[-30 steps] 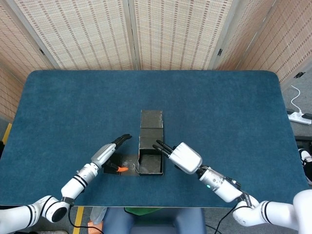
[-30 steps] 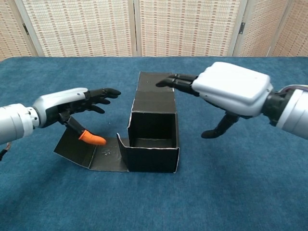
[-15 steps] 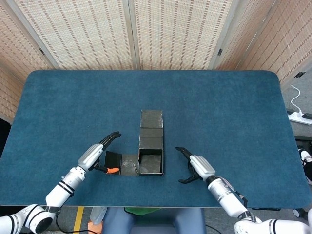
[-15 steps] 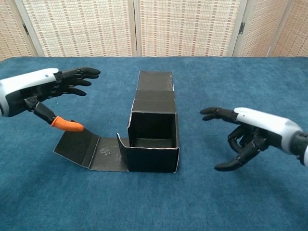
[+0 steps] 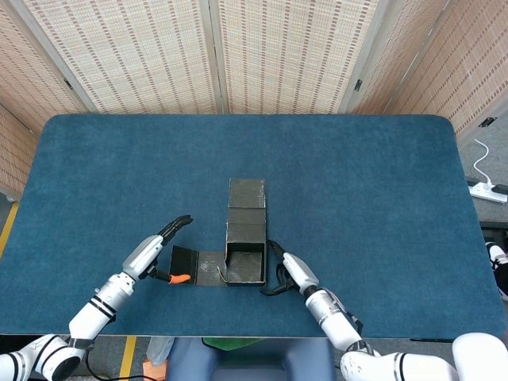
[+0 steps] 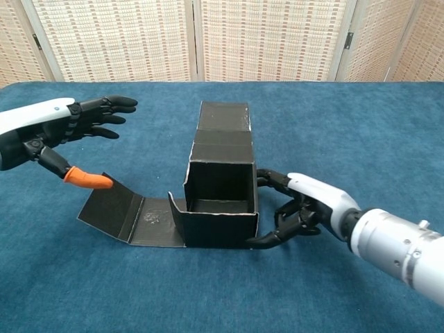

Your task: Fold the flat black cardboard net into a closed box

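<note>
The black cardboard net (image 5: 242, 242) (image 6: 218, 194) is partly folded: an open-topped box section (image 6: 220, 205) stands near the table's front edge, with lid panels stretching away behind it and a flat flap (image 6: 114, 215) lying to its left. My right hand (image 5: 287, 271) (image 6: 302, 208) lies low against the box's right wall, its fingers touching the wall and the bottom corner. Above the left flap hovers my left hand (image 5: 155, 252) (image 6: 66, 132), its fingers spread and its orange-tipped thumb (image 6: 87, 179) pointing down, holding nothing.
The blue cloth-covered table (image 5: 357, 182) carries only the cardboard. Woven screens (image 5: 214, 55) stand behind the table. A white power strip (image 5: 488, 190) lies on the floor to the right.
My right hand has dropped from above the box, swung out to the right, then come in against the box's right wall. My left hand has drawn back left and risen off the flap.
</note>
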`<state>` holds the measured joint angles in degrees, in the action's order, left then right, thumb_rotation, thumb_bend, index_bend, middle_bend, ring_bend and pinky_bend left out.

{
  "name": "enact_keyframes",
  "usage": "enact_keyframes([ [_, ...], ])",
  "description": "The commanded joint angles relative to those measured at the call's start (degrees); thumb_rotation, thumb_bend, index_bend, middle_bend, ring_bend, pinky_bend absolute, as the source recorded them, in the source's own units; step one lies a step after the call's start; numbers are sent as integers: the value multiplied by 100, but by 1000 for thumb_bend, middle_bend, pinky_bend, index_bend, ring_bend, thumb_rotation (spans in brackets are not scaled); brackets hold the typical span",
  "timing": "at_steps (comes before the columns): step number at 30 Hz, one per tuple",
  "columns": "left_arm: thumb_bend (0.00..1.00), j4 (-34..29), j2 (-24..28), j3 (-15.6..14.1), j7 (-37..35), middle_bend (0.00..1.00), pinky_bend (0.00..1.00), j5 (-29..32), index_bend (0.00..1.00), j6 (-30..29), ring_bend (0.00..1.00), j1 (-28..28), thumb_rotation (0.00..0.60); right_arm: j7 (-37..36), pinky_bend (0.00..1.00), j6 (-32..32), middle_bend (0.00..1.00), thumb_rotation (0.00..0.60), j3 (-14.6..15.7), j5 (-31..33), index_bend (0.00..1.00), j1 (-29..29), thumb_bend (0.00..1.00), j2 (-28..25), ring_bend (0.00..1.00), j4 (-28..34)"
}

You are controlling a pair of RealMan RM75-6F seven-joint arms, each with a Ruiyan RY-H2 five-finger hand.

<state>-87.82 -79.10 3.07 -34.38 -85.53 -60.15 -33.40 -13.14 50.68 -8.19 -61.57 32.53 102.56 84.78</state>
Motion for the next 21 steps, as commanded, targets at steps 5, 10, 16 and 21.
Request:
enact_keyframes([
  [5,176,67,31,-20,-213,0,115,-51,0,-65,0,42,600,89,1000,-22,57,600,-207,-10,0,136,0,394,707,-375],
  [10,175,88,39,-21,-387,0,117,-105,2,-244,0,127,600,35,1000,221,271,600,-431,-132,56,204,0,974,751,-967],
  [16,178,264,-177,144,-222,230,492,-138,328,-1012,305,421,600,-188,1000,438,581,600,-846,-267,407,369,168,1549,841,-1581],
  [21,224,485,-118,-71,-237,556,875,-728,579,-1313,764,439,600,-405,1000,230,611,600,-1448,0,445,517,206,1366,845,-1281],
])
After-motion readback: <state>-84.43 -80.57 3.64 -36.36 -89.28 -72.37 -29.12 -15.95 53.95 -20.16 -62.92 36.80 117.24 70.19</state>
